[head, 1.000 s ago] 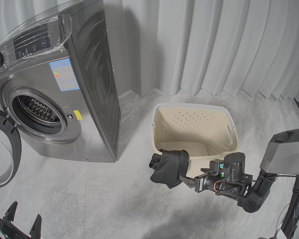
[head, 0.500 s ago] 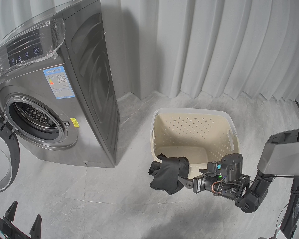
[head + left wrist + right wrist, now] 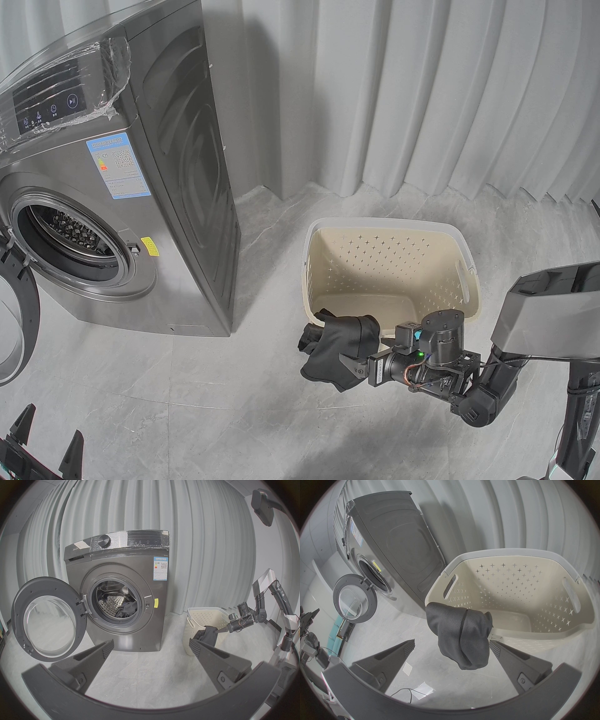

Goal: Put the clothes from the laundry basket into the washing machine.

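Dark cloth, a single garment [image 3: 337, 350], hangs over the rim of the cream laundry basket [image 3: 387, 223] at its near corner on the washing machine's side. Most of it dangles down the outside wall toward the floor. The right gripper [image 3: 351, 365] sits tilted downward just outside that corner with its fingers spread apart, not clamped on the cloth. In the right wrist view the garment hangs ahead between them, and in the head view one finger lies against its lower fold.

The washing machine [image 3: 181, 156] stands on the grey tiled floor [image 3: 206, 387] to the left of the basket, a gap between them, with its round door [image 3: 47, 617] swung wide. The left wrist view shows dark clothing [image 3: 126, 608] lying in the drum. The left gripper [image 3: 53, 425] is low and well apart from the basket, facing the machine's opening with its fingers spread. Pale curtains [image 3: 437, 94] hang behind.
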### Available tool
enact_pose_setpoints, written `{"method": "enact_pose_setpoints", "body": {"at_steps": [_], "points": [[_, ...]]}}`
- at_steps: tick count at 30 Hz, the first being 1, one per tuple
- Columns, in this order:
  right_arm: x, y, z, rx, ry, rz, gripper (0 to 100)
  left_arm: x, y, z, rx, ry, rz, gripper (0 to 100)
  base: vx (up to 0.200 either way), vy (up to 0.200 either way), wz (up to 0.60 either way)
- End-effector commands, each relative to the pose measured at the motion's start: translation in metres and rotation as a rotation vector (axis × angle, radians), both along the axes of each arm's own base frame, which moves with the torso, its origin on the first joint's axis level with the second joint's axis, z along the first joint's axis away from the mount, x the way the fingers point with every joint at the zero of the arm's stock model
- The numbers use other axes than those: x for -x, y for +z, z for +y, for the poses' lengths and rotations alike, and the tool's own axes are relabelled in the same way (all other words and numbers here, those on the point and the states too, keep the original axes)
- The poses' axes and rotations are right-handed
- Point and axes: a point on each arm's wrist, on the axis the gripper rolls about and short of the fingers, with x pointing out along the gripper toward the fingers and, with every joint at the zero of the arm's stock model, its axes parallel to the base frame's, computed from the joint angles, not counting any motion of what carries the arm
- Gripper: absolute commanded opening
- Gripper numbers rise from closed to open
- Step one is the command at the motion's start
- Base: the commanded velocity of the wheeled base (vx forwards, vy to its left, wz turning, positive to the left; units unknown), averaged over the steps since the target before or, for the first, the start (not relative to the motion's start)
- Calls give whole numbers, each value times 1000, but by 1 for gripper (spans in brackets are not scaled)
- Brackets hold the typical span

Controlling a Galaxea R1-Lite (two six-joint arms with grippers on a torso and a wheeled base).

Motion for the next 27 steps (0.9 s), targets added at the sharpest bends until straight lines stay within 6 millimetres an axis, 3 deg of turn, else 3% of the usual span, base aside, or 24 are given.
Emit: {"method": "enact_pose_setpoints", "body": {"at_steps": [1, 18, 19, 27], "points": [[-9, -7, 3, -1, -3, -2, 100, 0, -5, 0, 0, 1, 6, 100, 0, 0, 0], [-29, -13, 7, 0, -8, -45, 100, -1, -5, 0, 0, 1, 8, 100, 0, 0, 0], [-29, -12, 7, -2, -8, -51, 0, -1, -5, 0, 0, 1, 8, 100, 0, 0, 0], [-29, -7, 4, -9, -13, -68, 0, 0, -5, 0, 0, 1, 6, 100, 0, 0, 0]]}}
